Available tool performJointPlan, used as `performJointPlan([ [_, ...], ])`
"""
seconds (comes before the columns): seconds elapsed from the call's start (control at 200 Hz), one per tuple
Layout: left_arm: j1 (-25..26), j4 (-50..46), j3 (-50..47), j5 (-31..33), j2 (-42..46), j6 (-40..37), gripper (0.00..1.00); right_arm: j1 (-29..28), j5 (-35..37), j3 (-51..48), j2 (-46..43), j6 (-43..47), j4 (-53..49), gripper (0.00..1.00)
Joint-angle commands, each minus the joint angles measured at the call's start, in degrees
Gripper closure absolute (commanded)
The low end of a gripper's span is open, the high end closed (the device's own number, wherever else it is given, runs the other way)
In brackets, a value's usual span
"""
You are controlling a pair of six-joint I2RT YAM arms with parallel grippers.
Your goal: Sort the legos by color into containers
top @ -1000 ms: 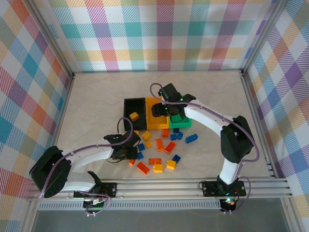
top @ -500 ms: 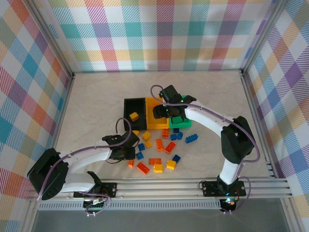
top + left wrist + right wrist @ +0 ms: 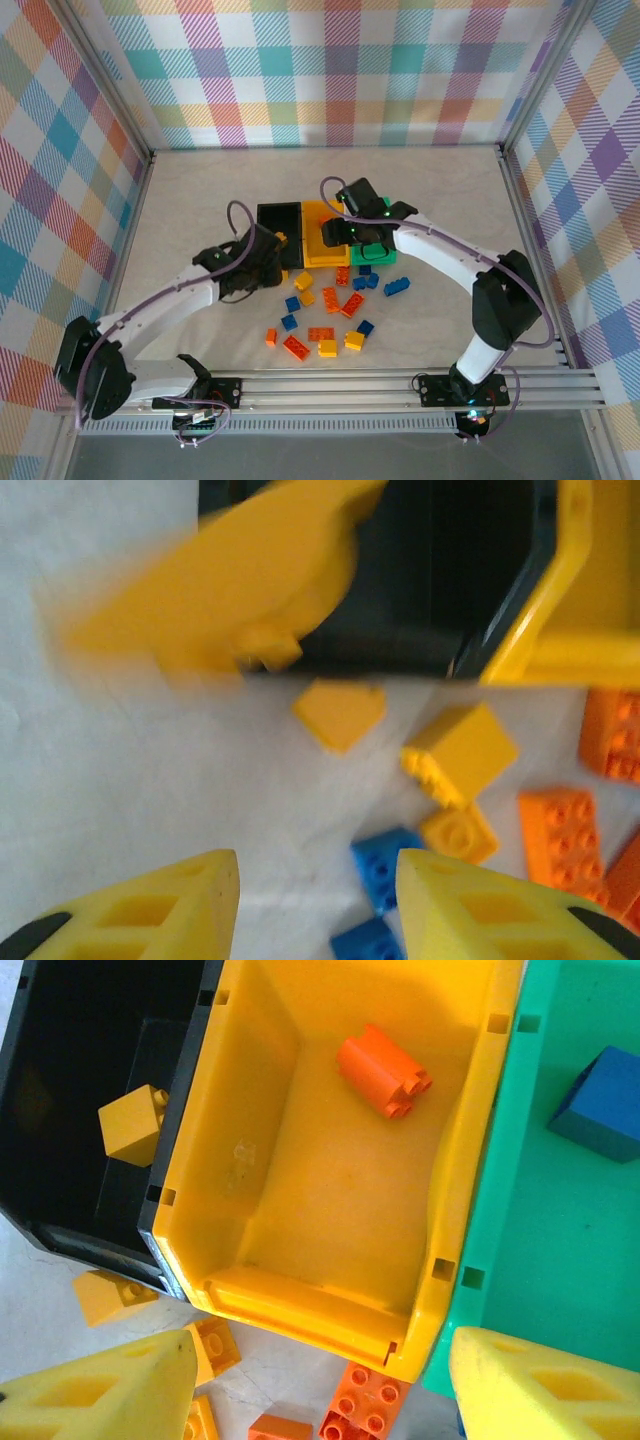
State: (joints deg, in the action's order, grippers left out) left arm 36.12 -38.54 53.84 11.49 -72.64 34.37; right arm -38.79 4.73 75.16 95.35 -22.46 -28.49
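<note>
top view: the left gripper [image 3: 265,255] has been swung up from the loose legos [image 3: 322,333] at the front, where it sat a second ago, and is now still moving at the near edge of the black bin [image 3: 270,212]. the right gripper [image 3: 352,232] has barely been moved, and it's hung over the seam between the yellow-orange bin [image 3: 311,225] and the green bin [image 3: 375,258]. most bricks are left on the table just in front of the bins.

left wrist: the left gripper [image 3: 318,875] is seen narrow, fingers apart, with nothing caught between them. table and a blue brick [image 3: 385,865] show through the gap. a big smeared yellow shape [image 3: 230,590] is seen against the black bin's near wall. it's probably a yellow brick, but whether it's been let go can't be told.

right wrist: the jaws are held wide and empty above the yellow-orange bin, where one orange brick [image 3: 382,1070] is lying. a yellow brick [image 3: 132,1125] is sat in the black bin, a blue block [image 3: 600,1105] in the green one.

so the colour map looks settled and yellow is likely being delivered to black right now — but the bulk of the sorting isn't done yet.
</note>
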Motion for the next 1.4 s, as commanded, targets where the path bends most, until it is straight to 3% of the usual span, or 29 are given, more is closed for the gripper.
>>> performJointPlan([
  [0.0, -3.69, 4.06, 5.31, -0.79, -6.33, -3.8, 0.56, 0.43, 0.59, -1.95, -2.66, -1.18, 0.62, 0.32],
  [0.21, -5.71, 5.68, 14.73, -3.14, -15.95, -5.36, 0.52, 0.77, 0.98, -5.6, -6.03, -1.62, 0.2, 0.31],
  [0.395, -5.95, 4.89, 10.54, -2.99, -10.72, -3.3, 0.19, 0.99, 0.4, -9.19, -8.75, -2.19, 1.11, 0.31],
  [0.53, -6.28, 0.41, 3.92, -2.67, -4.5, 0.86, 0.08, 1.04, -0.06, -9.81, -8.26, -2.16, 1.68, 0.31],
  [0.655, -6.41, -5.48, -3.09, -0.59, 3.4, 5.89, 0.03, 0.99, -0.67, -10.7, -7.91, -2.59, 3.26, 0.31],
  [0.775, -6.5, -7.11, -10.74, -2.56, 10.35, 10.06, 0.0, 0.95, -0.77, -11.84, -7.64, -2.77, 4.68, 0.31],
  [0.94, -6.5, -5.77, -15.91, -6.73, 11.81, 12.36, 0.0, 0.99, -2.27, -12.4, -7.01, -2.79, 5.58, 0.31],
  [1.07, -6.59, -5.74, -16.12, -6.19, 12.73, 13.2, 0.0, 0.1, -13.85, -12.31, -6.57, 1.74, 7.33, 0.37],
  [1.205, -8.79, -8.3, -10.26, -2.78, 14.14, 12.58, 0.0, -7.27, -15.2, -13.31, -8.04, 5.72, 6.53, 0.36],
  [1.395, -17.74, -9.25, -1.95, -3.32, 16.17, 10.11, 0.0, -21.15, -14.57, -14.38, -7.04, 8.34, 10.3, 0.36],
])
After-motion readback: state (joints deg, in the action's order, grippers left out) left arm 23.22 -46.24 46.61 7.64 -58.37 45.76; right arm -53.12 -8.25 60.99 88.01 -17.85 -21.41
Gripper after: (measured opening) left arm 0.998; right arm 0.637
